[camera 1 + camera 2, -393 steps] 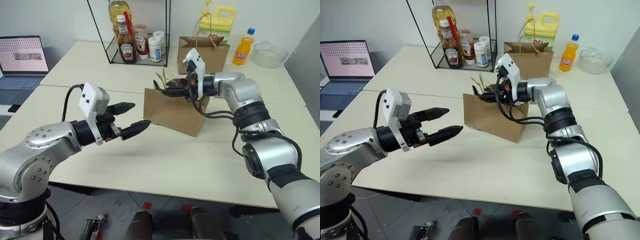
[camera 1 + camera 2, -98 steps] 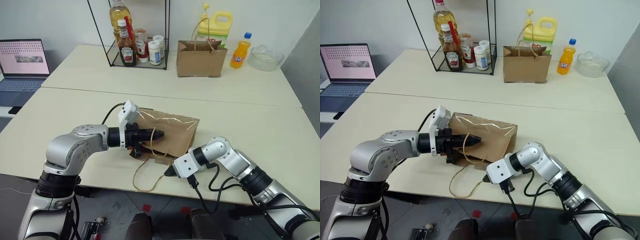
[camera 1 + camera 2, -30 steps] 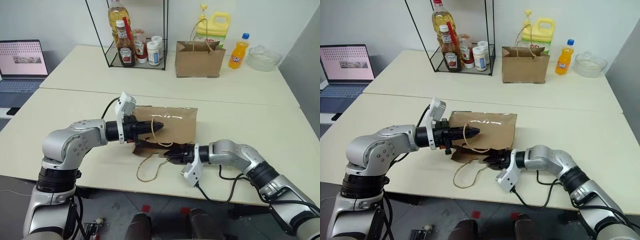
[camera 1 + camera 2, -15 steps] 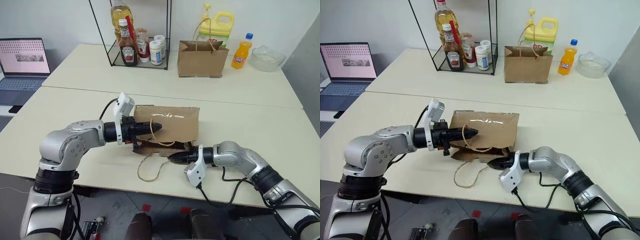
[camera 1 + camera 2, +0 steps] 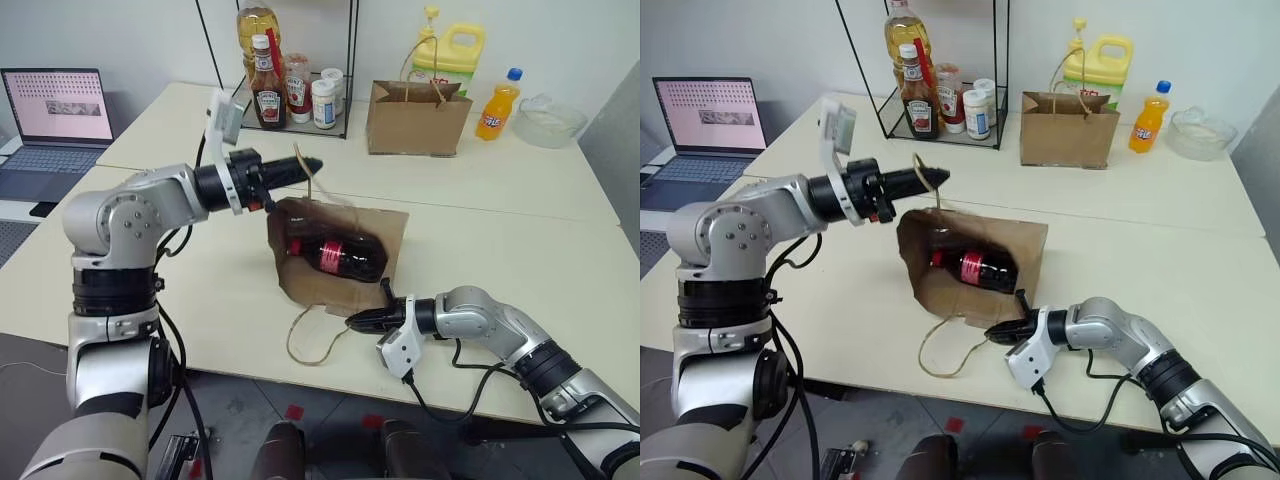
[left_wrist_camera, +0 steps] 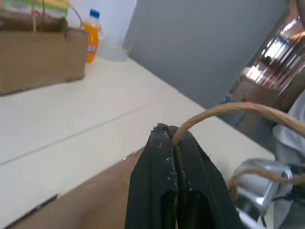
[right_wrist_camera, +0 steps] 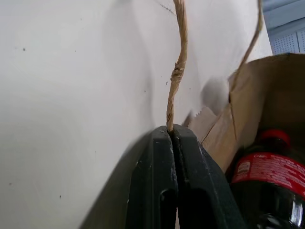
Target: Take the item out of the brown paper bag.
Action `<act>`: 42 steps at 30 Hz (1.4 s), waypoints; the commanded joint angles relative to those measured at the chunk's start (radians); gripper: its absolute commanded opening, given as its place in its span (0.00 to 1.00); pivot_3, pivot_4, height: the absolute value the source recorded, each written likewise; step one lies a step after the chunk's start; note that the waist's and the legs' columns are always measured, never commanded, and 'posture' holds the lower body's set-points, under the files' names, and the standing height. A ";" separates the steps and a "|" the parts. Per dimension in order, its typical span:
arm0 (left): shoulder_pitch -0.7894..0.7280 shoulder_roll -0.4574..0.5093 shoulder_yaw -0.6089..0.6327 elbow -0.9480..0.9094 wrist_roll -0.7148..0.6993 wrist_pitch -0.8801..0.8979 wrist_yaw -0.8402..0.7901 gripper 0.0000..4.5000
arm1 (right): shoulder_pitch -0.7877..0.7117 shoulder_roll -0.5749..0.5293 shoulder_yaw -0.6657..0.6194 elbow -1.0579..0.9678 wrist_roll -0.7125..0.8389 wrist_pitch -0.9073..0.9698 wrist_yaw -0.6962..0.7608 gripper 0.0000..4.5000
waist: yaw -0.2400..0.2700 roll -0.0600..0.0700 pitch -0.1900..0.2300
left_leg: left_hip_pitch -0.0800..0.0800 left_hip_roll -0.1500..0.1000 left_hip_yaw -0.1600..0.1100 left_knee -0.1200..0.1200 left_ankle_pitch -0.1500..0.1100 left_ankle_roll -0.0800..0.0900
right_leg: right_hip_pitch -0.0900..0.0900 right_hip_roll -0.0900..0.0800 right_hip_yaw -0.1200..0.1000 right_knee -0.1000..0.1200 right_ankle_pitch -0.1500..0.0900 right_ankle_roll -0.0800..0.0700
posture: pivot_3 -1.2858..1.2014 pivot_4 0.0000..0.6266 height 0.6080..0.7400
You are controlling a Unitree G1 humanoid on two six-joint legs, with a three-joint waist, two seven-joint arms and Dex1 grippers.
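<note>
My left hand [image 5: 312,163] is pinched shut on one string handle [image 6: 224,112], lifting the upper edge of the bag [image 5: 340,262] so its mouth gapes toward me. My right hand [image 5: 352,320] is clamped shut on the other handle [image 7: 175,71], low on the bench [image 5: 200,280] at the mouth's near edge. The cola [image 5: 335,256] lies on its side inside the bag, cap apparently toward my left.

Two cream tables [image 5: 560,230] pushed together before a white wall [image 5: 120,30], laptop [image 5: 55,120] at one side
</note>
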 commanded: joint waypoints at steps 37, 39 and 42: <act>-0.037 -0.090 0.042 0.012 -0.015 -0.057 0.037 0.00 | 0.317 -0.149 -0.342 -0.716 0.567 0.848 0.238 0.37 | 0.008 -0.001 0.001 | -0.002 0.000 0.000 -0.002 0.000 0.000 | -0.001 0.000 0.000 -0.004 0.001 0.001 | 0.52 0.24 1.00; -0.035 -0.089 0.042 0.012 -0.014 -0.057 0.036 0.00 | 0.343 -0.174 -0.376 -0.747 0.591 0.880 0.242 0.53 | 0.010 -0.001 0.001 | -0.003 0.000 0.000 -0.002 0.000 0.000 | -0.001 0.000 0.000 -0.004 0.001 0.001 | 0.52 0.24 1.00; -0.031 -0.085 0.043 0.010 -0.013 -0.056 0.034 0.00 | 0.398 -0.235 -0.468 -0.807 0.668 0.947 0.274 0.77 | 0.012 -0.001 0.001 | -0.003 0.000 0.000 -0.002 0.000 0.000 | -0.001 0.000 0.000 -0.004 0.001 0.001 | 0.52 0.24 1.00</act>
